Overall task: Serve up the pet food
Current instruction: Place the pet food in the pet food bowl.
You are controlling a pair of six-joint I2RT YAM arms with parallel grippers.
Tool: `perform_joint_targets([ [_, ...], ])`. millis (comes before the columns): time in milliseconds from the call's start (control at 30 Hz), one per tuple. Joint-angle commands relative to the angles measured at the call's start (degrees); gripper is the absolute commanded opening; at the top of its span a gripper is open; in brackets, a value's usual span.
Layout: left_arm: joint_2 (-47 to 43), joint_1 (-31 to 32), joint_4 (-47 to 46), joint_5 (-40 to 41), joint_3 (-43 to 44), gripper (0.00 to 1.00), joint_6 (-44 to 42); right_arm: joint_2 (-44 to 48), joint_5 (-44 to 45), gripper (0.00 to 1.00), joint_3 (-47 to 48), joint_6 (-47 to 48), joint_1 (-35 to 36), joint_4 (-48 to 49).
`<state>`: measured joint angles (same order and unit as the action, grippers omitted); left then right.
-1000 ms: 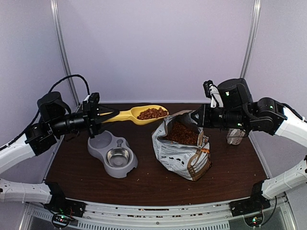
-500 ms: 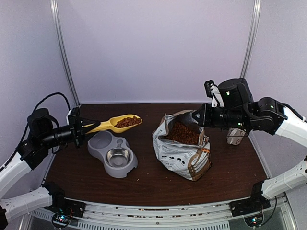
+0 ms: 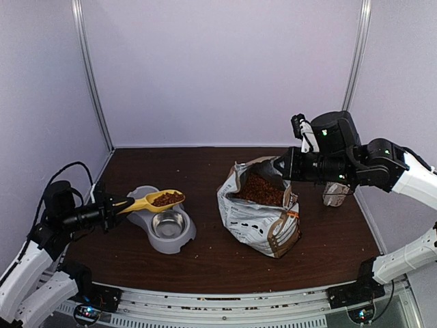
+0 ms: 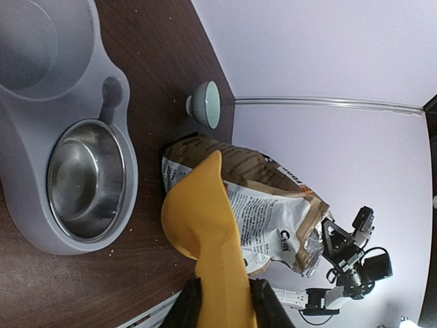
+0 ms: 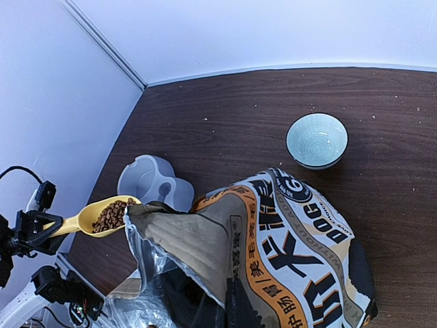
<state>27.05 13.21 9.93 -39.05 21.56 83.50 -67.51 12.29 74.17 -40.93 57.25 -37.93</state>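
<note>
over the dark table (image 3: 218, 263) our left gripper (image 3: 111, 206) clamped the scoop (image 3: 145, 203) of pet food (image 3: 166, 199) (right gripper (image 3: 280, 167) pinched the bag (image 3: 263, 225)); tilting before the bowl (image 3: 168, 224), we judged, risked spills.

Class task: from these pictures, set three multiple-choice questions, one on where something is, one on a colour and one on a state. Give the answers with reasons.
1. Where is the scoop relative to the bag?
A. Inside it
B. Left of it, above the feeder
C. Lying behind it

2. What colour is the scoop?
A. Blue
B. Red
C. Yellow

3. What is the state of the feeder's steel bowl?
A. Empty
B. Heaped full
C. Turned upside down

Answers:
1 B: the left pincer holds it over the feeder.
2 C: it shows yellow in every view.
3 A: bare metal shows, while the kibble sits in the scoop.
</note>
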Motion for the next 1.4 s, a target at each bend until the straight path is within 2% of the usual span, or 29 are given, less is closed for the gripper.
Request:
perform_joint_targets([
  [0,-3.63,-2.46,1.14,-2.39,-1.41,0.0,-3.5,2.47,0.85,0.0,0.78,-0.35,-0.15,-0.12],
  [333,-7.93,-5.11,12.66,-1.19,-2.06,0.0,-9.82,2.5,0.49,0.0,0.57,-0.21,-0.41,0.05],
  [767,-10.3,-5.41,21.29,3.8,-0.75,0.0,-15.17,2.73,0.26,0.0,0.19,-0.12,-0.54,0.05],
  [1367,-1.11,-5.39,28.62,6.71,7.67,0.0,-25.64,3.5,0.42,0.0,-0.41,-0.32,-0.61,-0.38],
])
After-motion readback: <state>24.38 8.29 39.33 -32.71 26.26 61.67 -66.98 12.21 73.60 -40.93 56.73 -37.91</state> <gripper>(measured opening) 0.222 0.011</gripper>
